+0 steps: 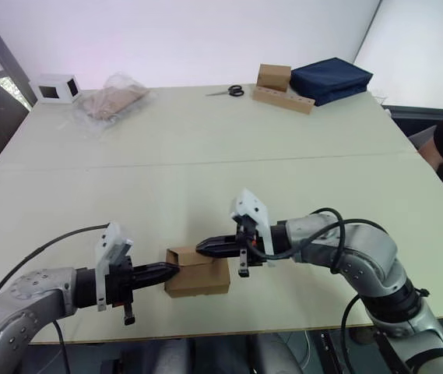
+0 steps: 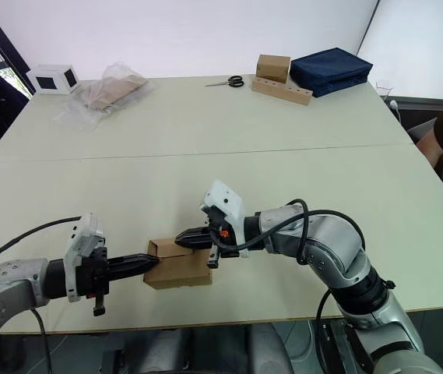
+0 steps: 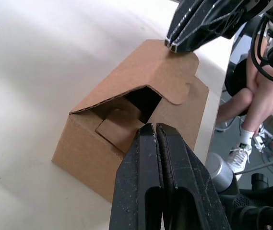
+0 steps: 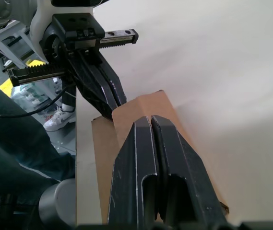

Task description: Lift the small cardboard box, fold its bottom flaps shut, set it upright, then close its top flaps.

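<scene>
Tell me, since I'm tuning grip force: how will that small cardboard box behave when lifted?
Probably light: the small cardboard box looks empty through its open end. Likely to buckle if squeezed, being thin corrugated board. Its loose flap may swing. The left gripper and right gripper both have shut fingers.

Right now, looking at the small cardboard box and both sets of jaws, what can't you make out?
- Small cardboard box, left wrist view: its inside is in dark shadow past one tucked flap.
- Its far end, head views: blocked by the box itself.
- Its near end, right wrist view: covered by that arm's own shut jaws.
- Person, left wrist view: cut off by the edge.
</scene>
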